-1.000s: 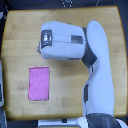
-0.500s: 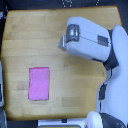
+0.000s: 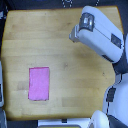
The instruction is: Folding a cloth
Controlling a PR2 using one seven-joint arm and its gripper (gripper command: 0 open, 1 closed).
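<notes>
1. End effector (image 3: 75, 35) over the desk's far edge toward the exterior view's right; too blurred to tell how far open; holding nothing visible.
2. White arm (image 3: 102, 40) behind it, toward the right edge.
3. Pink cloth (image 3: 39, 83) flat on wooden desk (image 3: 65, 65), lower left, well apart.

Bulky white arm (image 3: 100, 35) with grey, possibly black, joint sections.
</notes>
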